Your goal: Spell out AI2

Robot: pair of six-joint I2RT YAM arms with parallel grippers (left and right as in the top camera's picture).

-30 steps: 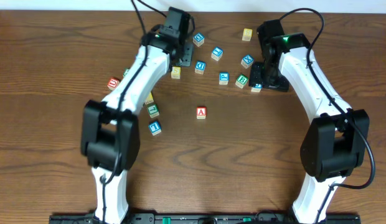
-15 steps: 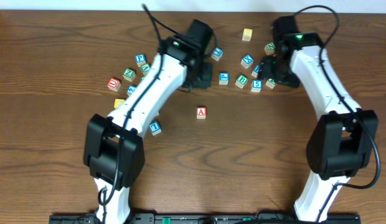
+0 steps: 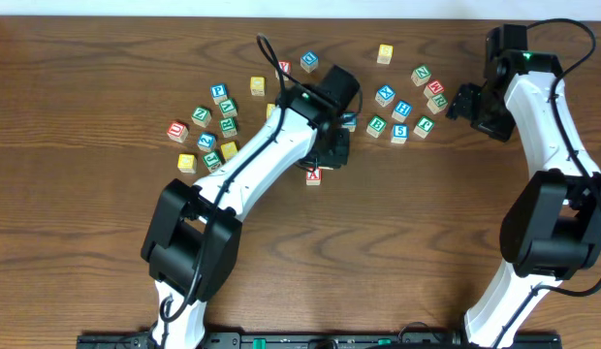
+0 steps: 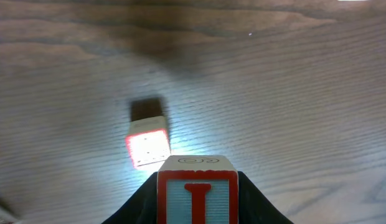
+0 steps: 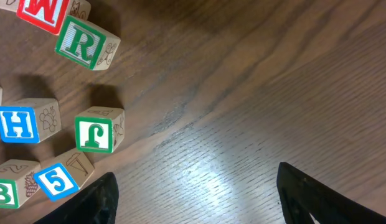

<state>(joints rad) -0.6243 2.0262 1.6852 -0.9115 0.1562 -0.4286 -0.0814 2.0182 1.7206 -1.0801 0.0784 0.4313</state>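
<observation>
arms (image 3: pixel 257 160): white shells | joints (image 3: pixel 189 242): black | cables (image 3: pixel 265 46): black | fingers (image 5: pixel 96 202): black

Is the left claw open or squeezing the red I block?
Shut. In the left wrist view, the left gripper has dark fingers pressing both sides of the red-framed wooden I cube.

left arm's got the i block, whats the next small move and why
Probably lower the left gripper and set the I cube down just right of the A cube. The jaws are shut on the I, which hangs above the table, and the A lies close by with open wood on that side.
</observation>
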